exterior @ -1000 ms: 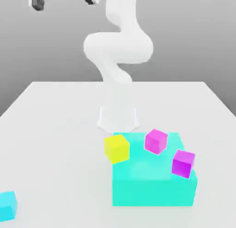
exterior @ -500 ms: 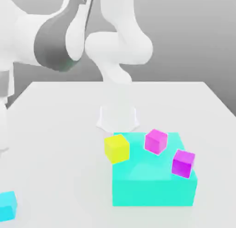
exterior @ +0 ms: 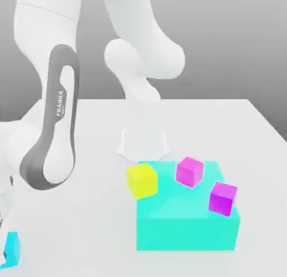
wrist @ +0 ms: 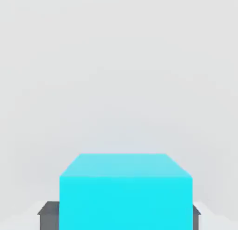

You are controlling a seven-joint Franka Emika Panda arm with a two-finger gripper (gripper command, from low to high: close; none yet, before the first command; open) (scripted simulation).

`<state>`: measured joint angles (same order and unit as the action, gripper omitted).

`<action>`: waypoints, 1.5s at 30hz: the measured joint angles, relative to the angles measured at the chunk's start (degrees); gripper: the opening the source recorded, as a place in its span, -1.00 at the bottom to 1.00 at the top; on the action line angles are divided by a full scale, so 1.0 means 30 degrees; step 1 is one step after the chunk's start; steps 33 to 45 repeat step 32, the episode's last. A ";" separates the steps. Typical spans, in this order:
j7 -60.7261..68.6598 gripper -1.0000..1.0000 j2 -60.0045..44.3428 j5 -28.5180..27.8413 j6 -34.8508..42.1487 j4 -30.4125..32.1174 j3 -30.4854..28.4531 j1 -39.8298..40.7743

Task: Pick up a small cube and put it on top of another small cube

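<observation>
Jaws (wrist: 119,216) just came down and are grasping the light-blue cube (wrist: 125,201), around 8 o'clock in the exterior view, so lifting's next imo. Yellow (exterior: 142,181), pink (exterior: 189,172) and purple cubes (exterior: 222,199) sit toward 5 o'clock on the turquoise block (exterior: 185,234), possible targets.

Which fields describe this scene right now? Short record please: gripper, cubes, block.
gripper: closed on blue cube, a finger pad against its side
blue_cube: at the exterior view's left edge
yellow_cube: on teal block, overhanging its edge
pink_cube: on block
purple_cube: on block, near the exterior view's right side of it
stacked_cubes: none
</observation>
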<state>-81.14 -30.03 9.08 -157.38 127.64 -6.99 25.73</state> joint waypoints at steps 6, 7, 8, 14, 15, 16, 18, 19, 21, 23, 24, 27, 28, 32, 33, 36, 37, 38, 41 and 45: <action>-0.0468 -1.00 0.2307 -0.0639 0.1816 0.0507 -0.0508 -0.0388; -0.0428 -1.00 0.3005 -0.0793 0.2237 0.0747 -0.0298 -0.0708; -0.0270 -1.00 0.3719 -0.0918 0.2595 0.1051 0.0157 -0.1156; 0.0985 -1.00 0.7443 -0.1239 0.4303 0.2855 0.2947 -0.3756; 0.1231 -1.00 0.8044 -0.1245 0.4574 0.3163 0.3427 -0.4381; 0.1503 -1.00 0.8678 -0.1236 0.4870 0.3482 0.3914 -0.5360; 0.2187 -1.00 1.0209 -0.1195 0.5657 0.4204 0.4839 -0.7375; 0.2569 -1.00 1.1085 -0.1187 0.6130 0.4609 0.5315 -0.8410; 0.3179 -1.00 1.2546 -0.1219 0.6891 0.5332 0.6080 -0.9498; 0.3749 -1.00 1.3873 -0.1225 0.7580 0.6019 0.7033 -1.0577; 0.3839 -1.00 1.3954 -0.1315 0.7403 0.6302 0.7332 -1.0854; 0.3598 -1.00 1.2728 -0.1816 0.5530 0.7003 0.7730 -1.0981; 0.3470 -1.00 1.2165 -0.1992 0.4762 0.7220 0.7799 -1.0969; 0.3395 1.00 1.1847 -0.2094 0.4329 0.7342 0.7826 -1.0974; 0.3395 1.00 1.1847 -0.2094 0.4329 0.7342 0.7826 -1.0974; 0.3395 1.00 1.1847 -0.2094 0.4329 0.7342 0.7826 -1.0974; 0.3395 1.00 1.1847 -0.2094 0.4329 0.7342 0.7826 -1.0974; 0.3395 1.00 1.1847 -0.2094 0.4329 0.7342 0.7826 -1.0974; 0.3395 1.00 1.1847 -0.2094 0.4329 0.7342 0.7826 -1.0974; 0.3395 1.00 1.1847 -0.2094 0.4329 0.7342 0.7826 -1.0974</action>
